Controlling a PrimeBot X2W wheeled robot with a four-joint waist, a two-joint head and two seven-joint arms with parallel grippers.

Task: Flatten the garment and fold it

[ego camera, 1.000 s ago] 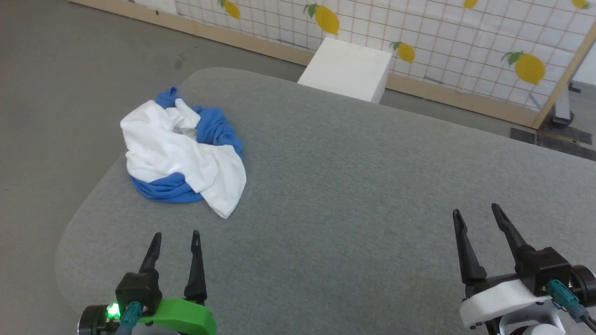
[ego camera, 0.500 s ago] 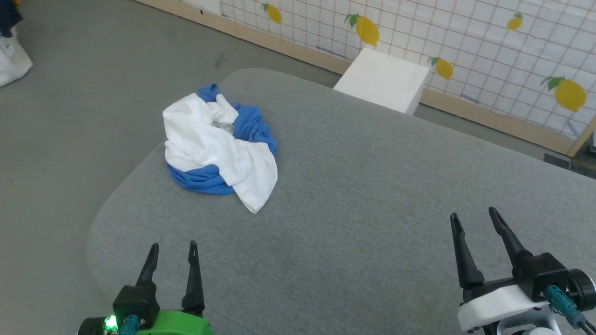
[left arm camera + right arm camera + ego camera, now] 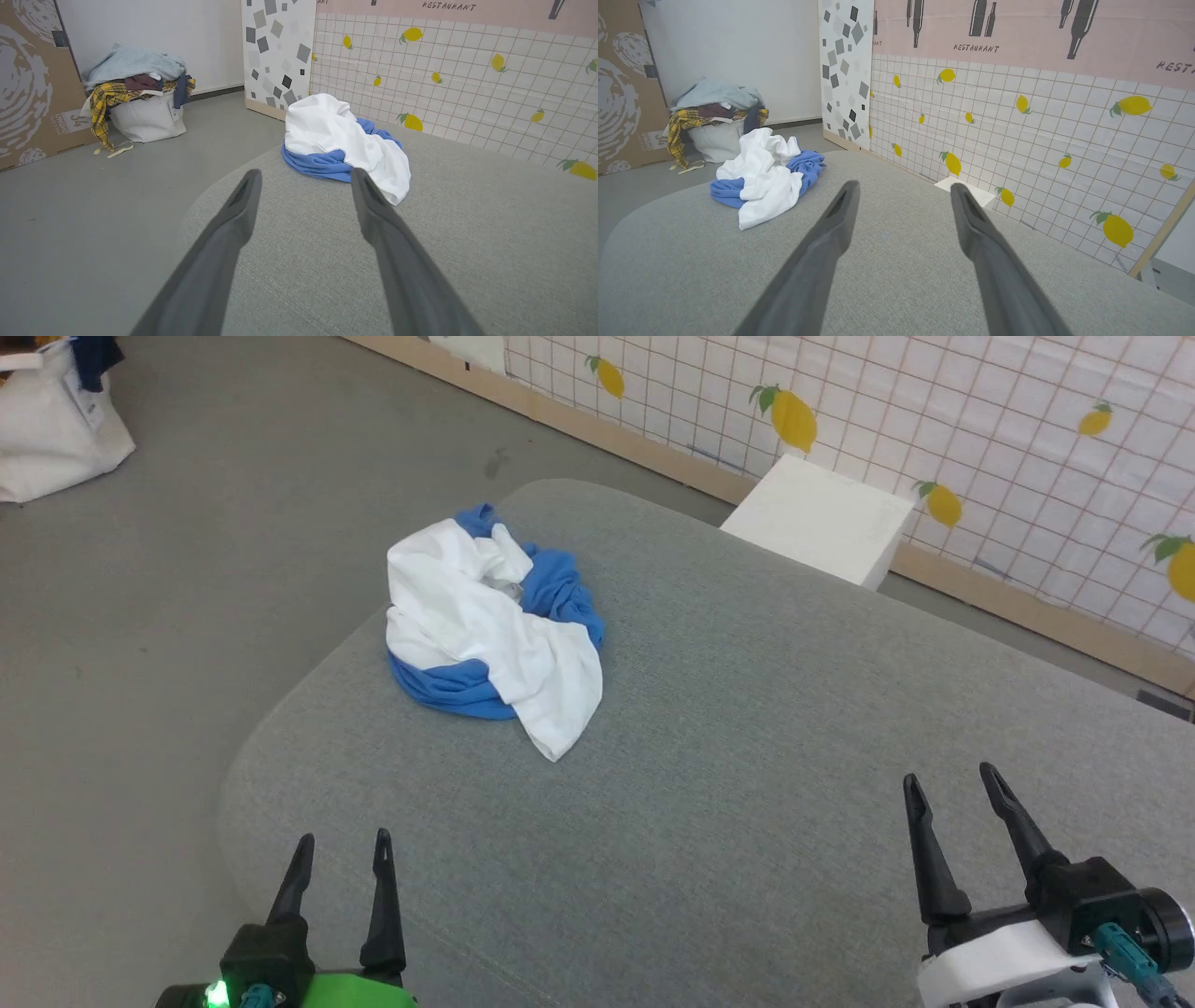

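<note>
Nearest the robot, at the lower edge of the head view, the left gripper [image 3: 342,837] and the right gripper [image 3: 948,774] are seen with jaws spread wide and nothing between them. Both are held over the near part of the grey table [image 3: 747,784], well apart from each other.

Further out, toward the table's far left corner, the garment [image 3: 495,625] lies crumpled in a heap, white cloth draped over blue folds, with one white flap trailing toward the robot. It is touched by neither gripper; the left one is the nearer.

The step in hand is judged to be the reach toward the heap, with flattening not yet begun. An outer edge should be picked rather than the bulk. The trailing flap could be pinched thinly by one gripper and a second edge taken by the other, so that the cloth can be drawn open toward the table's middle. A grab of several layers at once is to be avoided, and the heap's closeness to the table's rounded edge should be minded.

Beyond the table, a white box [image 3: 822,518] stands by the lemon-patterned wall [image 3: 1027,429]. From the head view the garment's outline is given from above. From the low wrist views its height is given, and a white bag of clothes [image 3: 145,123] is shown on the floor.
</note>
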